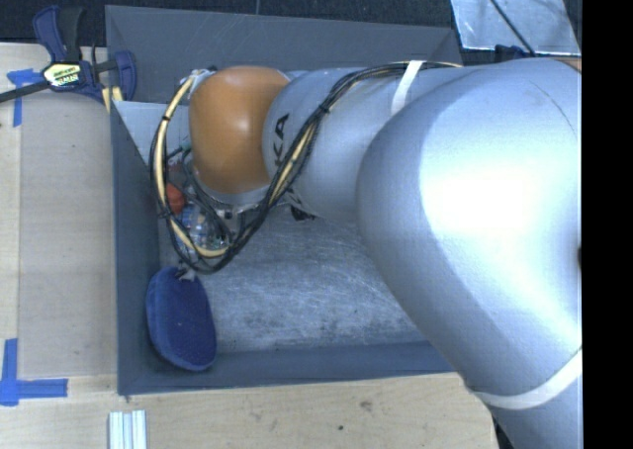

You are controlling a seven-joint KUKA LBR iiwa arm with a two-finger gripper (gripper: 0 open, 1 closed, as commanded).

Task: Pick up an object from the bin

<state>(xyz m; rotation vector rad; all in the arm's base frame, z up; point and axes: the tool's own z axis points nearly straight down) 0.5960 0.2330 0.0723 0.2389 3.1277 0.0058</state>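
Observation:
My gripper (208,223) is low at the bin's left side, under the wrist and ringed by cables, so most of it is hidden. Just below it, in the near left corner, lies a dark blue oval pad-like thing (181,319) flat on the floor. Its upper end is close to the gripper's tip. I cannot tell whether they touch. A small red-orange thing (175,196) peeks out to the left of the gripper, against the bin's left wall, partly covered by the cables.
The big grey arm reaches in from the right and covers the bin's right half and back. A bare stretch of grey floor shows in the middle, along the front wall.

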